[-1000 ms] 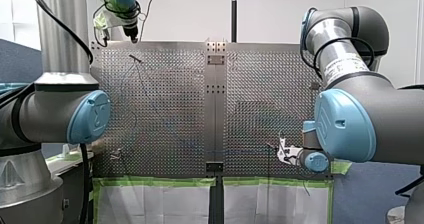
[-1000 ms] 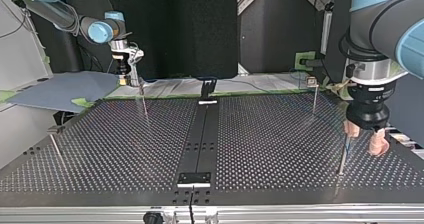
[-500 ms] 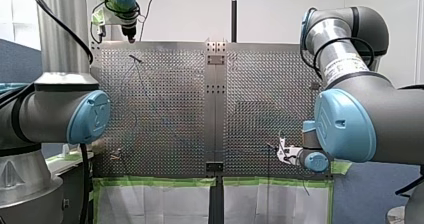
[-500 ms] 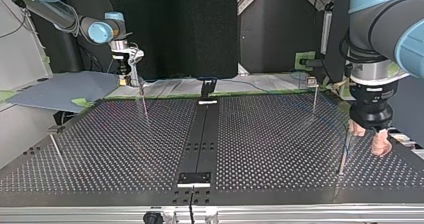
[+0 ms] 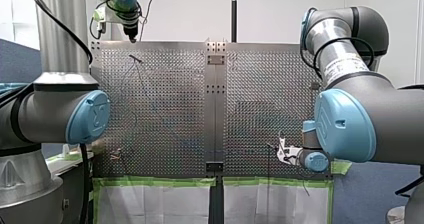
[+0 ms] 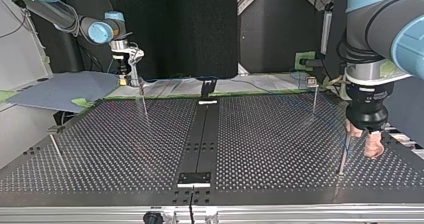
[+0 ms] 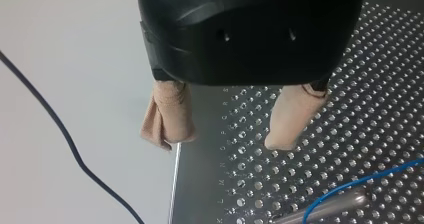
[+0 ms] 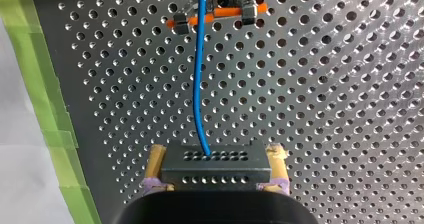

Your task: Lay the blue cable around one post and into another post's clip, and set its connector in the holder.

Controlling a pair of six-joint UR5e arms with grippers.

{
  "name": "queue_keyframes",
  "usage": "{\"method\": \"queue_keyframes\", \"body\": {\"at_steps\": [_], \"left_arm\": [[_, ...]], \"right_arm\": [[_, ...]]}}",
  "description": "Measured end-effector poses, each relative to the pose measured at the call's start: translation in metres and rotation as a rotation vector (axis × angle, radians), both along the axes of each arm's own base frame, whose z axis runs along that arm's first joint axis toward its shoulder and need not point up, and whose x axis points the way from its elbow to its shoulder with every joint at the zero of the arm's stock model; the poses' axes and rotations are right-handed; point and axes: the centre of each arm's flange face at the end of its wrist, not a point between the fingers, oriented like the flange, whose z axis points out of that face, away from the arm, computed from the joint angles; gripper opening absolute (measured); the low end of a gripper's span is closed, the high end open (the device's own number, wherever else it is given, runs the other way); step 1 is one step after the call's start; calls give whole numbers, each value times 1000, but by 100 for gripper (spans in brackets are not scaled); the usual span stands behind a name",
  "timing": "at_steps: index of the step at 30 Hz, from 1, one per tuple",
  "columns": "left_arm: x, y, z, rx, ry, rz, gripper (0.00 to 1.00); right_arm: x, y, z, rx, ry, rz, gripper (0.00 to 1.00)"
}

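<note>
In the right wrist view my right gripper (image 8: 216, 156) is shut on a black connector (image 8: 216, 168), its yellowish pads on either side. The blue cable (image 8: 199, 74) runs from the connector ahead to a clip with an orange bar (image 8: 215, 15) on the perforated plate. In the top view this gripper (image 6: 134, 81) hangs at the far left edge of the table. My left gripper (image 7: 227, 139) is open, beige pads apart and holding nothing, with a stretch of blue cable (image 7: 360, 181) and a metal post (image 7: 325, 209) ahead of it. It hovers beside a thin post (image 6: 343, 156) at the top view's right.
More thin posts (image 6: 314, 98) (image 6: 144, 103) (image 6: 55, 149) stand on the perforated table (image 6: 270, 149). A black rail (image 6: 200, 139) runs down its middle, with a black bracket (image 6: 207, 89) at the far end. Green tape (image 5: 160, 182) lines the table's edge.
My left gripper has turned a little at the wrist and shifted slightly beside the post, still open. My right arm has not moved.
</note>
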Motion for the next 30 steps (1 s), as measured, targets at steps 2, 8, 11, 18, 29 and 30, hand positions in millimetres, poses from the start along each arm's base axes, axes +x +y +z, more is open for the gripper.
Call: {"method": "queue_keyframes", "body": {"at_steps": [2, 8, 11, 18, 29, 30], "left_arm": [[0, -1, 0, 18, 5, -4, 100], [-1, -2, -1, 64, 19, -13, 100], [-2, -3, -5, 72, 29, -16, 100], [-3, -5, -9, 64, 34, -18, 100], [-3, -7, -10, 47, 24, -13, 100], [-3, -7, -10, 47, 24, -12, 100]], "right_arm": [[0, 0, 0, 0, 0, 0, 4], [0, 0, 0, 1, 1, -1, 4], [0, 0, 0, 1, 1, -1, 4], [0, 0, 0, 0, 2, -1, 4], [0, 0, 0, 0, 2, 0, 4], [0, 0, 0, 1, 2, 0, 4]]}}
